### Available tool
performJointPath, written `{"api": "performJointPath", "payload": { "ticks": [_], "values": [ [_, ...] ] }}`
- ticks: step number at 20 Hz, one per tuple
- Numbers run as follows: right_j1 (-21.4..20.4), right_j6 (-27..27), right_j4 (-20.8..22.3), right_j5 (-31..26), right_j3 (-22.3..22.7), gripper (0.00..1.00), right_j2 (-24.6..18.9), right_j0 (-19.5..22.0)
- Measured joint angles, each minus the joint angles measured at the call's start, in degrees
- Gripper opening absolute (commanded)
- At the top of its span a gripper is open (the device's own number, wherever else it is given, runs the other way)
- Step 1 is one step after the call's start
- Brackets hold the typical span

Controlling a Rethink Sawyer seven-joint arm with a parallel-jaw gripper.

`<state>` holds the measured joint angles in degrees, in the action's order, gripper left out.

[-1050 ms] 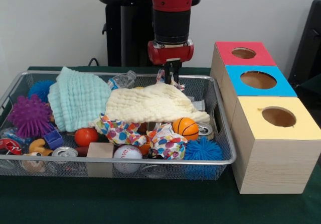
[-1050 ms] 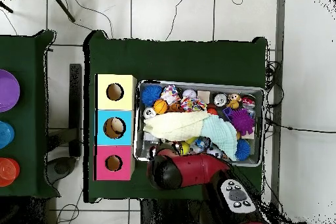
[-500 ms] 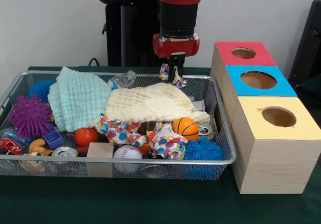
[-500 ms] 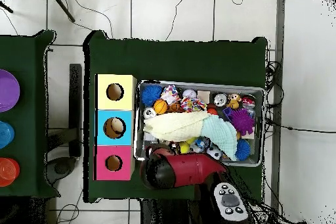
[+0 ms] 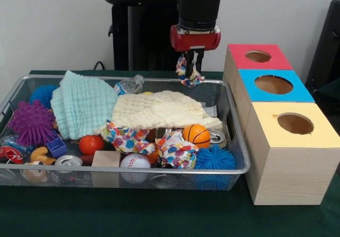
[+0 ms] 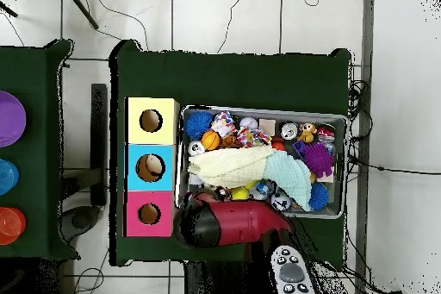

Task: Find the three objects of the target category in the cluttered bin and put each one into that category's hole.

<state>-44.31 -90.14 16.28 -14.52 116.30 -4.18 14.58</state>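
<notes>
My gripper (image 5: 192, 69) clenches a crumpled paper wad (image 5: 189, 76) above the wire bin (image 5: 234, 141). Transport step, I judge; next I must find that category's hole among the boxes (image 5: 273, 85).

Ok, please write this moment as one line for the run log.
fingers: shut on crumpled paper | position: above bin far rim | boxes: not reached

**Green-Topped Table Holds Basket and Box**

A table (image 5: 159, 218) covered in dark green cloth carries two things directly. A wire mesh basket (image 5: 133, 169), heaped with clutter, sits on the cloth. Just beside it stands a long wooden box (image 5: 289, 181) with three round holes, its top panels red, blue and yellow. In the overhead view, the box (image 6: 151, 167) lies alongside one short end of the basket (image 6: 338, 118).
</notes>
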Motion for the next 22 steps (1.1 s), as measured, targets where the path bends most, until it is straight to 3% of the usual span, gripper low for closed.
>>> {"api": "performJointPath", "payload": {
  "ticks": [14, 22],
  "values": [
    [-2.3, 0.0, -8.0, -8.8, 0.0, 0.00, 3.2, -5.4],
    [-3.3, 0.0, -12.0, -14.6, -0.5, 0.00, 6.0, -10.7]
  ]
}}
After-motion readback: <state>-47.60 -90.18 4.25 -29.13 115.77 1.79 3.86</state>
